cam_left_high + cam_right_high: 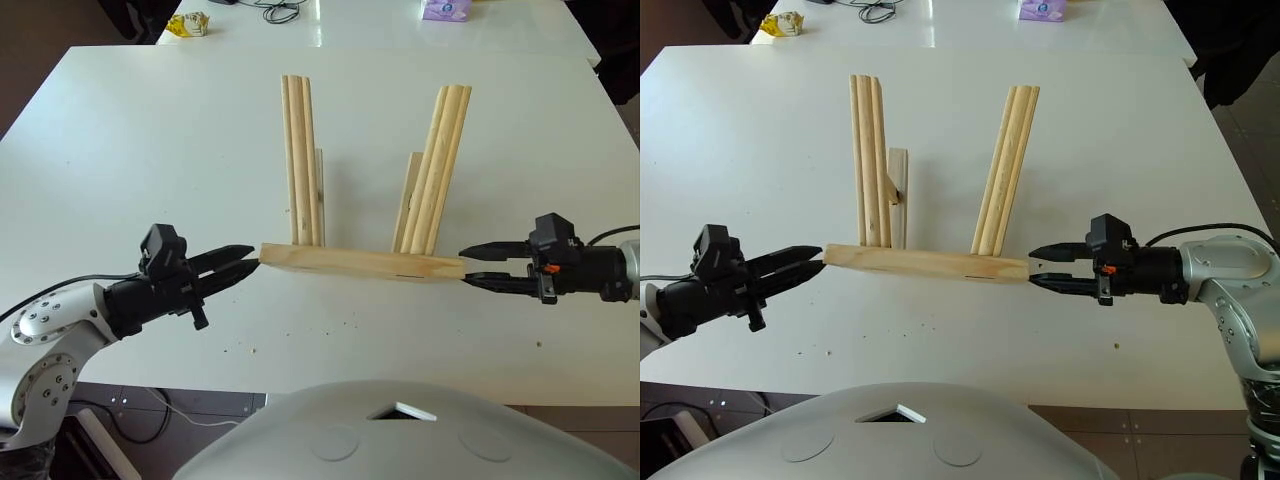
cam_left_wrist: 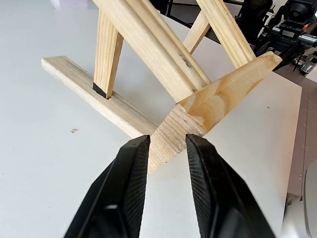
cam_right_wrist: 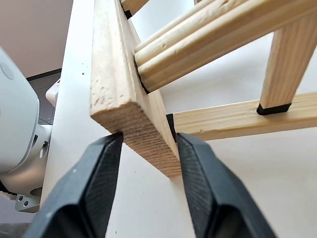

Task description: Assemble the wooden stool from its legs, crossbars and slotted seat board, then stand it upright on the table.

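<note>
The stool (image 1: 930, 215) lies on its side on the white tabletop (image 1: 1110, 140), with its seat board (image 1: 925, 263) standing on edge and spanning the gap between the two hands. The left hand (image 1: 817, 259) meets one end of the board with its fingers narrowly parted at the corner. The right hand (image 1: 1033, 267) meets the other end, one finger above it and one below. Beyond the left hand's fingertips, a cluster of legs (image 1: 868, 160) runs away from the board, with a flat crossbar (image 1: 899, 185) just beside it. Beyond the right hand's fingertips, a second cluster (image 1: 1006, 170) slants outward.
</note>
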